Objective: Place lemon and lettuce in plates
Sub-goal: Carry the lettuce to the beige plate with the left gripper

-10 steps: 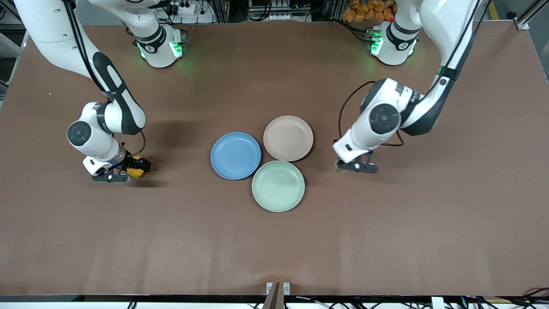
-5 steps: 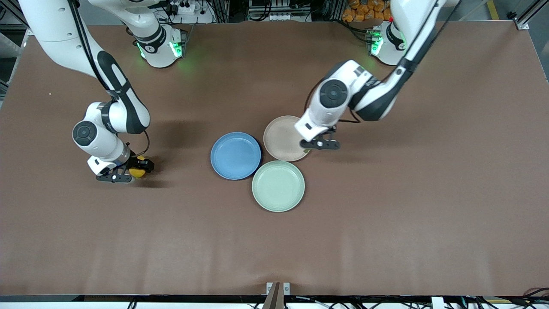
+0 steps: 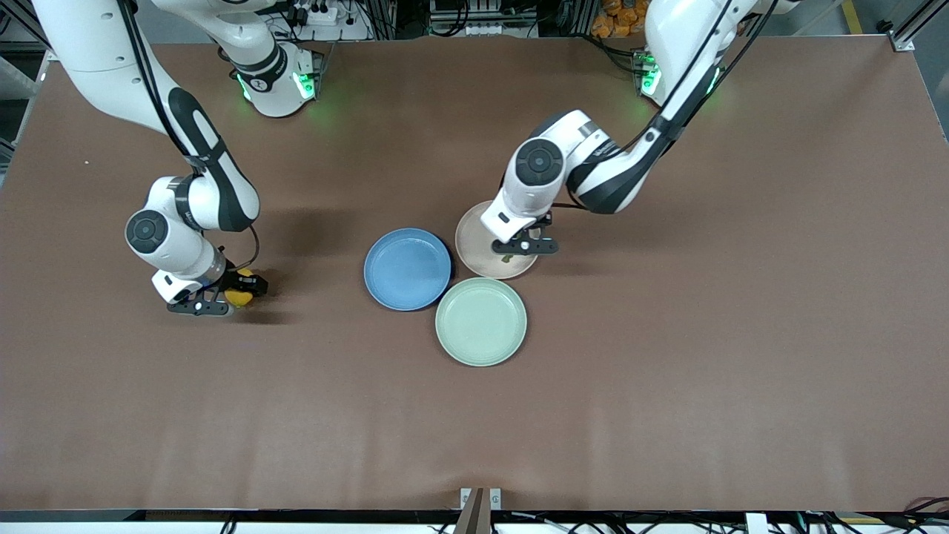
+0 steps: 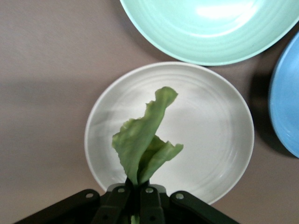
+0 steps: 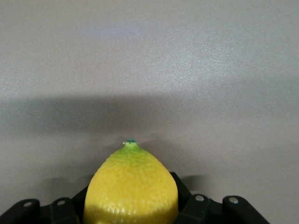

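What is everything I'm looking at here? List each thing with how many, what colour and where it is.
lettuce: one, green, held over the beige-pink plate.
lemon: one, yellow, held toward the right arm's end of the table.
beige-pink plate: one, mid-table, farthest from the front camera.
blue plate: one, beside it, toward the right arm's end.
mint-green plate: one, nearest the front camera.
table: one, brown.
left gripper: one, black, shut on the lettuce.
right gripper: one, black, shut on the lemon.

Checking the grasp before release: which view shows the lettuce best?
Left wrist view. The lettuce hangs from the shut left gripper over the beige plate, part of its leaf visible. The front view shows only a green speck under the gripper. The right wrist view shows none.
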